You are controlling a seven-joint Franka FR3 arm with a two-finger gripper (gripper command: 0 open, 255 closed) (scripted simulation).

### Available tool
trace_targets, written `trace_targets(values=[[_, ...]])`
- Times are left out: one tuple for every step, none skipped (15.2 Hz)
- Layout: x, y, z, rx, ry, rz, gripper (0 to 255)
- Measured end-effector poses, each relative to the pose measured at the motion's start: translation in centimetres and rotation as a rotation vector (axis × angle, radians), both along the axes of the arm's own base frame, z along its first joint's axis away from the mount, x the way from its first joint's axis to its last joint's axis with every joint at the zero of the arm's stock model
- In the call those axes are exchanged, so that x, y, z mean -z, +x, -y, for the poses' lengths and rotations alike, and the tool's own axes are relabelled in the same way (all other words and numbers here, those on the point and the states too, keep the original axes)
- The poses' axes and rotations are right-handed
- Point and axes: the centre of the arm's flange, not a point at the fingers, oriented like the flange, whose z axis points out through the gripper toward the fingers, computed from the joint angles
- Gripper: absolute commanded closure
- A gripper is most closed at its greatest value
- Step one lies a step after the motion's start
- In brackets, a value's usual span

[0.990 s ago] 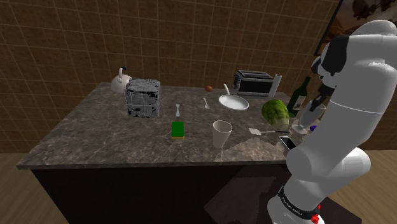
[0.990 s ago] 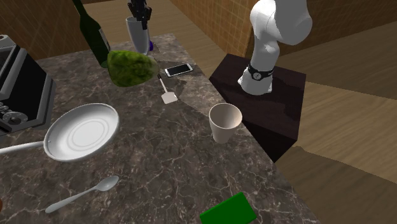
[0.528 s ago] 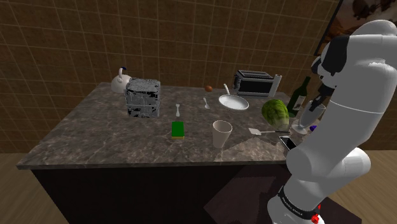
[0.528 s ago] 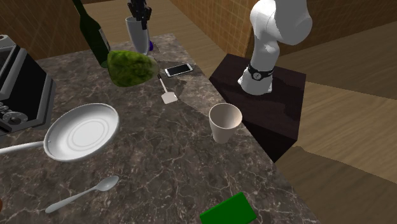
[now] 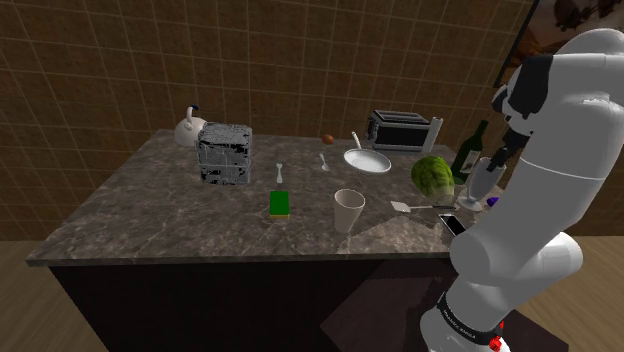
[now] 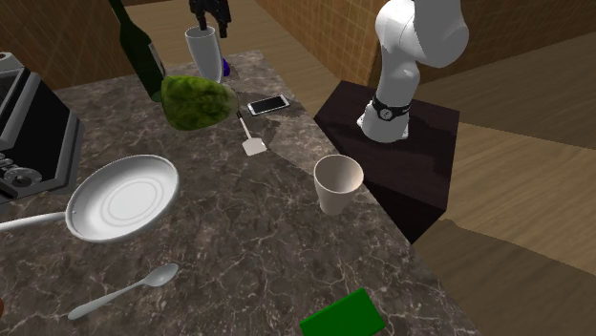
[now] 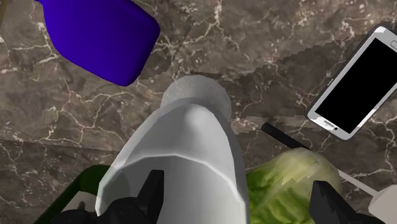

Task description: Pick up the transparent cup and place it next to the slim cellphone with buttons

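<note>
**Fig. Grey cup on the bench, pincer released above it.**

In the shoulder view, from left to right, a white cup (image 5: 348, 210), a green cabbage (image 5: 432, 175), the slim phone (image 5: 452, 224), a dark bottle (image 5: 470, 150) and the grey cup (image 5: 482, 183) are seen on the dark marbled bench (image 5: 150, 215). The grey cup is set on its base just beside the cabbage, between the bottle and a blue object (image 7: 102, 38), with the phone lying flat near it. The pincer (image 7: 236, 188) is held over the grey cup's rim with its fingers spread apart. One finger is seen against the cup's wall, the other well clear of it, so nothing is clasped.
</note>
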Motion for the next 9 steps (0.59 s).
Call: trace_targets(values=[[-1.1,-0.1,-0.2,0.0,0.0,0.001,0],[-2.4,-0.2,-0.2,0.0,-0.001,0.001,0],[-3.0,-0.3,-0.1,0.001,-0.001,0.0,0],[-3.2,-0.3,-0.1,0.001,-0.001,0.0,0],[-3.3,-0.3,-0.1,0.0,0.0,0.0,0],[-3.4,-0.3,-0.1,0.0,0.0,0.0,0],[-3.4,-0.3,-0.1,0.0,0.0,0.0,0],[-3.4,-0.3,-0.1,0.0,0.0,0.0,0],[-3.4,-0.3,-0.1,0.0,0.0,-0.001,0]])
